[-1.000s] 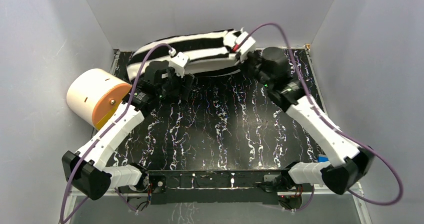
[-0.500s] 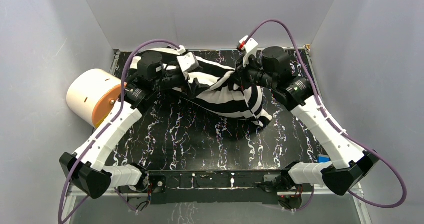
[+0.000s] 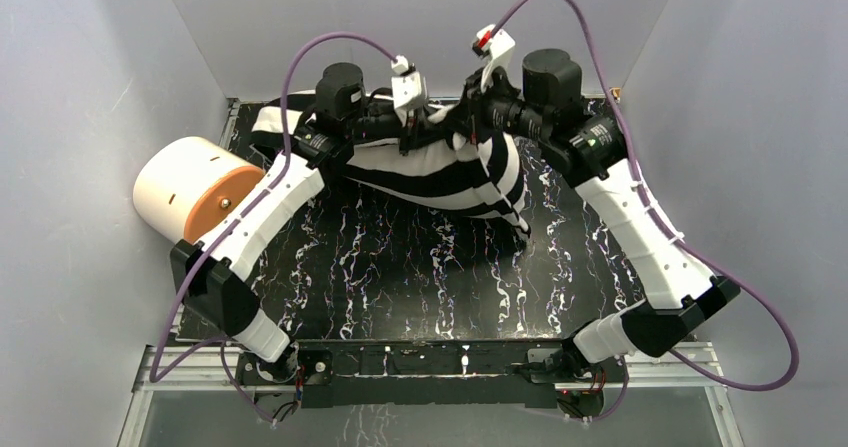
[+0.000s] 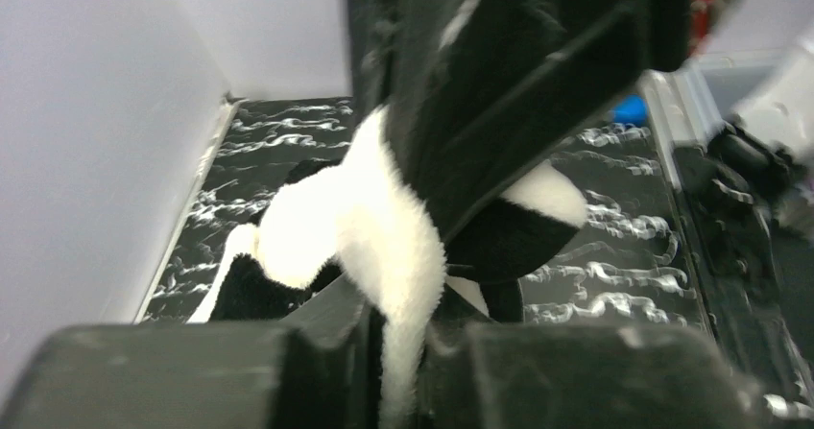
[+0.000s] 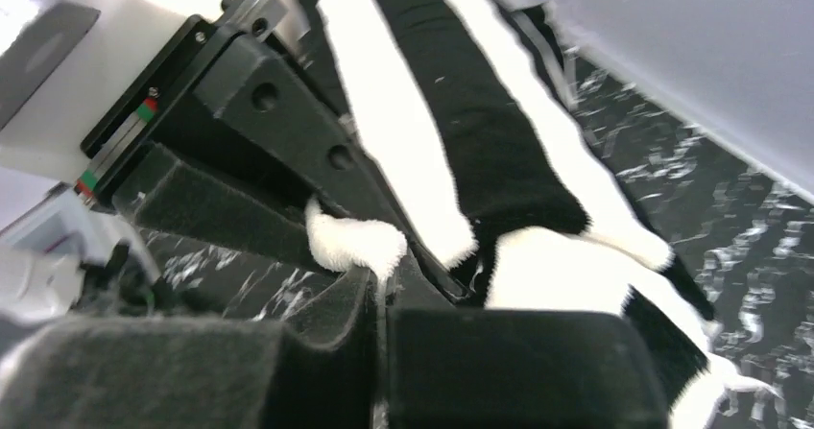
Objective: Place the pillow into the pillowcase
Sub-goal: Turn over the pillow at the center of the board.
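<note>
Noted pillowcase (image 3: 440, 172) bunched, hanging over far side of table (image 3: 400, 277) — pinched by left gripper (image 4: 398, 352) and right gripper (image 5: 377, 299), both clamped on fabric, close together.

grey walls (image 3: 400, 17), black marbled tabletop (image 3: 430, 277)

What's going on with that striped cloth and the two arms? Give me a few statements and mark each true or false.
1. The left gripper and the right gripper each pinch the striped pillowcase. True.
2. The pillowcase lies spread flat at the near edge of the table. False: it is bunched between the two grippers near the back wall.
3. A cream cylinder with an orange face sits at the table's left side. True.
4. The table is plain white. False: it is black with white veins.
</note>
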